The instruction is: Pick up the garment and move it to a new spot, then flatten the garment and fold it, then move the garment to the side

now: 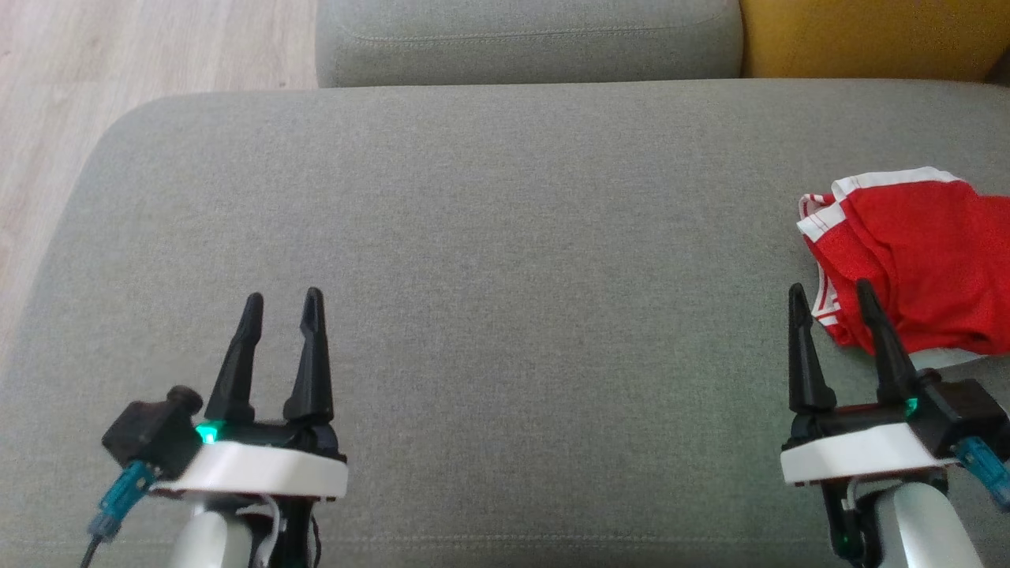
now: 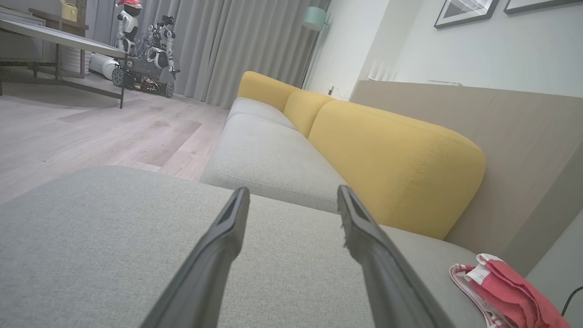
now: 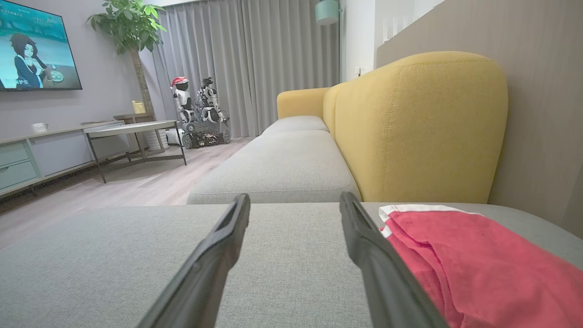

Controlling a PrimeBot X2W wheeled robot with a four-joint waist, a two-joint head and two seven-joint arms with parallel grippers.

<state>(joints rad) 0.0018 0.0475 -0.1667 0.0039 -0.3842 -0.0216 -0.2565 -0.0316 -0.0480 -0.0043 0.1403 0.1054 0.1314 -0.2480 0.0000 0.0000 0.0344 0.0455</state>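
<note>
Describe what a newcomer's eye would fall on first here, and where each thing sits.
The folded red garment, trimmed in white, stands out at the right edge of the grey cushion, beside the open right tool. The open left tool points across bare cushion at the head view's lower left. Behind, a bright yellow backrest lines the sofa.

Head camera looks steeply down on the grey cushion point(image 1: 505, 237) from close above. Both wrist cameras sit low over that same cushion, facing lengthwise toward the curtains point(image 3: 273, 59), and both catch the yellow backrest point(image 2: 396, 168) and the red garment point(image 3: 478, 264).
</note>
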